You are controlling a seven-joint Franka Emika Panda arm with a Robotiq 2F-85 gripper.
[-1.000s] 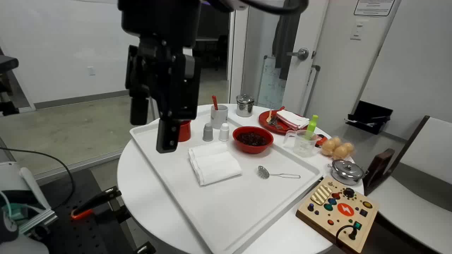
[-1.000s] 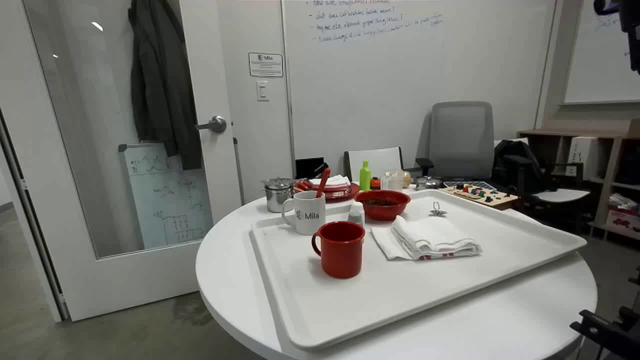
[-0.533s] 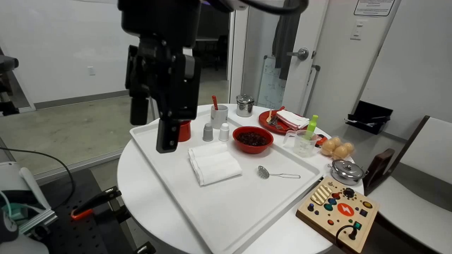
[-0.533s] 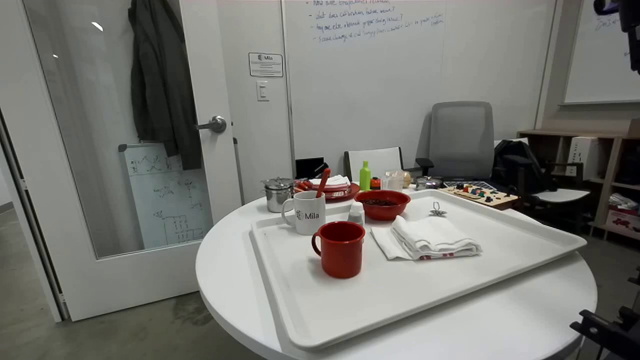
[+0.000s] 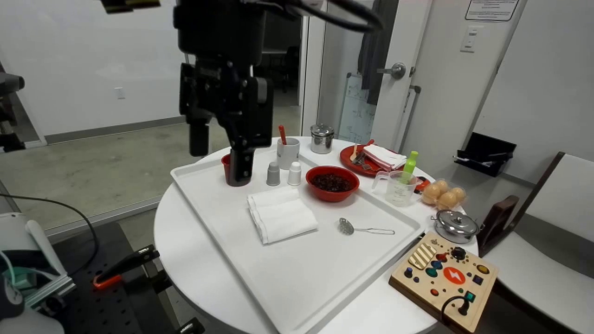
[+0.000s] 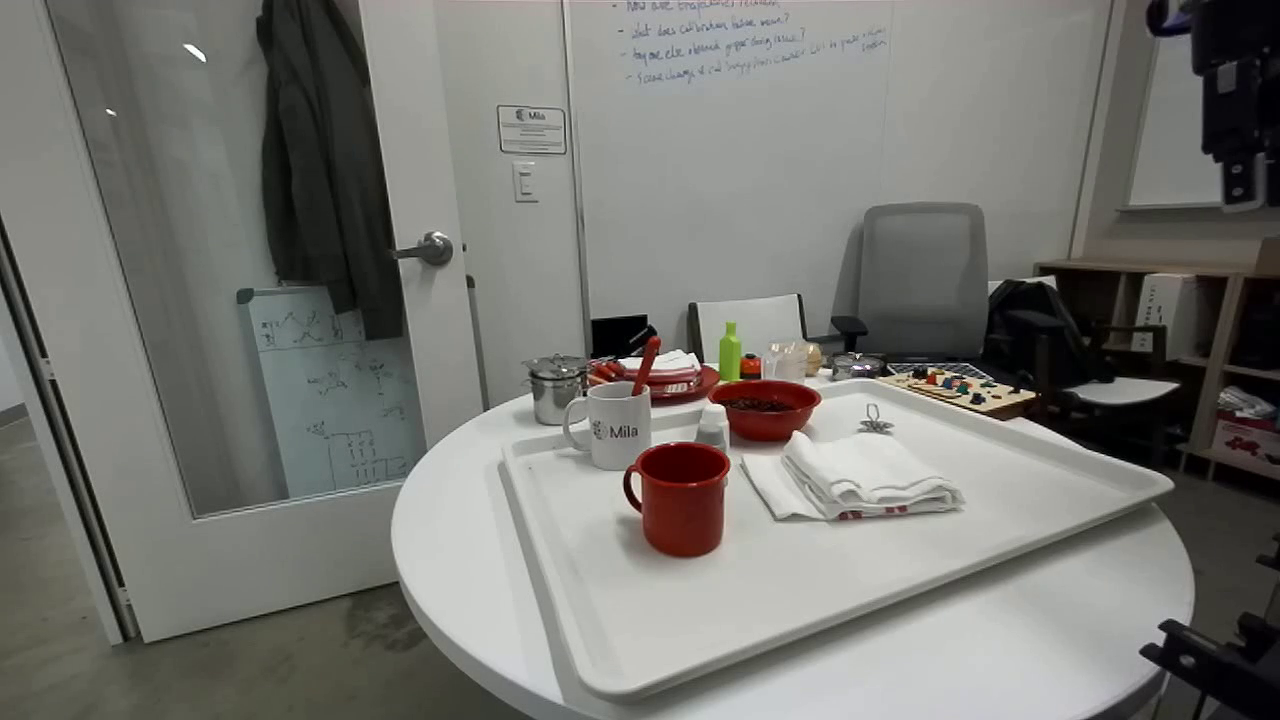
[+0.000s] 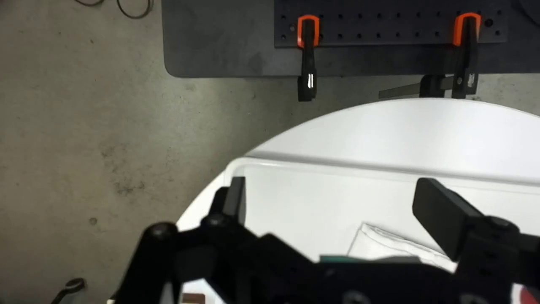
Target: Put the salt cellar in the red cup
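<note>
The salt cellar is the small grey shaker (image 5: 273,175). It stands upright on the white tray (image 5: 218,222), beside a whiter shaker (image 5: 294,174). In an exterior view, the shakers (image 6: 712,430) overlap, partly behind the red cup. The red cup (image 6: 683,505) stands upright on the tray and shows a handle there. It also shows in an exterior view (image 5: 226,168), mostly hidden behind a gripper finger. My gripper (image 5: 220,157) is open and empty, held above the tray. In the wrist view, the gripper (image 7: 331,194) has its fingers wide apart, with tray and cloth below; cup and salt cellar are not seen.
On the tray are a folded white cloth (image 5: 282,215), a red bowl (image 5: 332,183), a strainer spoon (image 5: 348,226) and a white mug (image 5: 287,155). A metal canister (image 5: 322,139), red plate (image 5: 345,162) and measuring cup (image 5: 399,188) stand beyond the tray.
My gripper has moved right and slightly up in an exterior view, and further into view at upper right in an exterior view. It stays open. The table objects have not moved.
</note>
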